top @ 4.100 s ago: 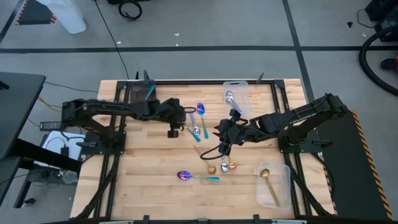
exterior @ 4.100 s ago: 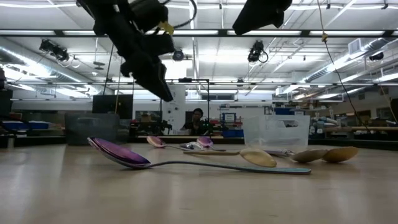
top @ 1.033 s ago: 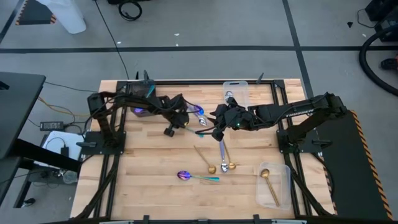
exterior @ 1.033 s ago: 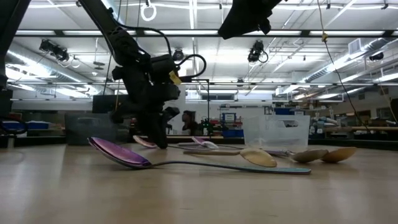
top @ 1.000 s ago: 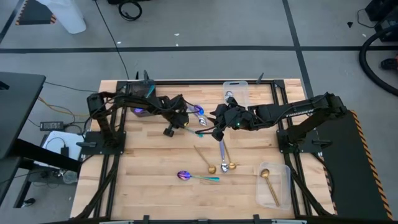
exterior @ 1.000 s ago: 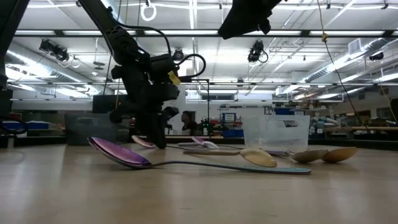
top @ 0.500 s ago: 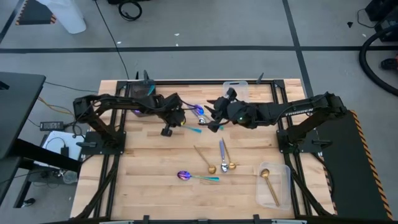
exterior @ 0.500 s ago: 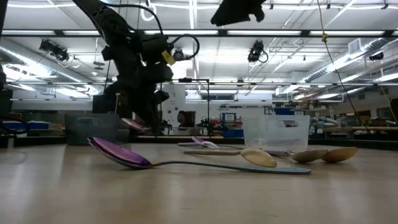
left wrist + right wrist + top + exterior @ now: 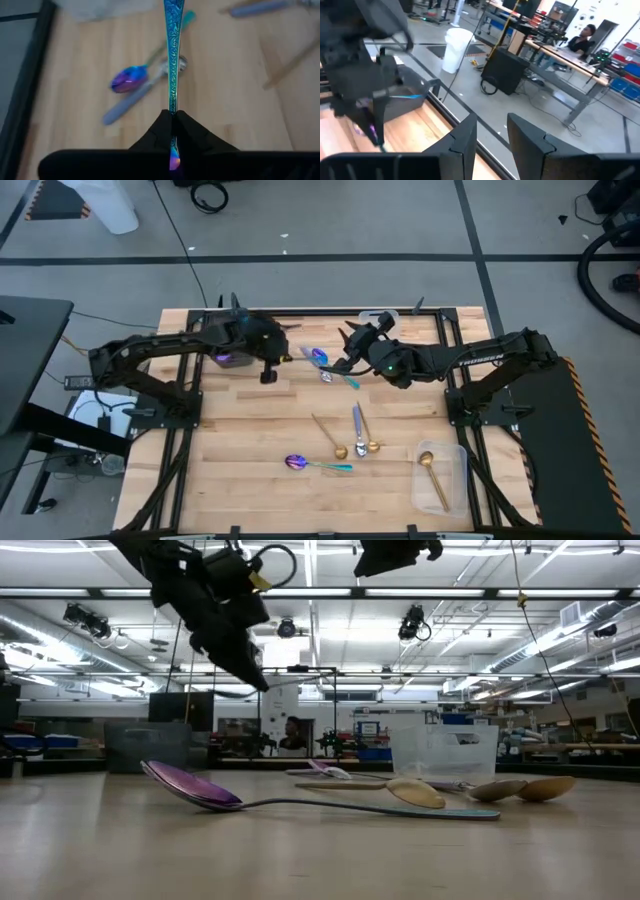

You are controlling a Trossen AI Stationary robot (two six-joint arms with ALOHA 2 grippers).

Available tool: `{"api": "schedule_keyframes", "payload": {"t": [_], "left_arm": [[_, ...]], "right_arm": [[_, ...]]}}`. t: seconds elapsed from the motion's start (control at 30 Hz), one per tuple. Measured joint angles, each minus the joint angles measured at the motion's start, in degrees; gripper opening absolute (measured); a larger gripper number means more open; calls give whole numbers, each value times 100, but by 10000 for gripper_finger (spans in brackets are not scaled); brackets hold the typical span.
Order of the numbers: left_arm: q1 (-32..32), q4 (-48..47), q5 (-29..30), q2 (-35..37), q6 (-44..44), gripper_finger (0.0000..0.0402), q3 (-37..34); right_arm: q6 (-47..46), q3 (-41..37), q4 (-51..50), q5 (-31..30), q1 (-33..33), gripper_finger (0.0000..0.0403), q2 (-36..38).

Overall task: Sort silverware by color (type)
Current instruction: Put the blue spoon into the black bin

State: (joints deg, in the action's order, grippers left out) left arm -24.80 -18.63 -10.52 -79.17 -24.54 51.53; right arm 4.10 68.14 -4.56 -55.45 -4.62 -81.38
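Two arms: left gripper (image 9: 171, 131) fingers clenched on teal-handled spoon (image 9: 173, 55); right gripper (image 9: 491, 131) fingers released.

overhead down, low level — wrists close

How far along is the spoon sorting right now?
Done: one gold spoon in the near bin, a silver one in the far bin. In hand: left claw shut on a teal-handled spoon. Left: about six spoons on the table.
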Motion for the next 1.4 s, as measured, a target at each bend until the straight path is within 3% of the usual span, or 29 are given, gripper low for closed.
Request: {"api": "schedule_keyframes", "payload": {"t": [0.37, 0.8, 1.1, 1.23, 1.4], "left_arm": [[-1104, 409, -8, 850, 895, 19, 4], [-2736, 183, -558, 911, 1496, 19, 7], [-3052, 343, -600, 1070, 1787, 19, -523], [-3082, 360, -212, 1311, 1947, 19, -879], [-3093, 365, 198, 1620, 2247, 19, -1158]], "right_arm": [[-2, 0, -1, 3, -7, 118, 0], [-5, 0, -66, 283, -19, 118, 0], [-49, 0, -211, 305, -17, 118, 0], [-48, 0, -267, 359, -17, 118, 0], [-47, 0, -271, 857, -20, 118, 0]]}}
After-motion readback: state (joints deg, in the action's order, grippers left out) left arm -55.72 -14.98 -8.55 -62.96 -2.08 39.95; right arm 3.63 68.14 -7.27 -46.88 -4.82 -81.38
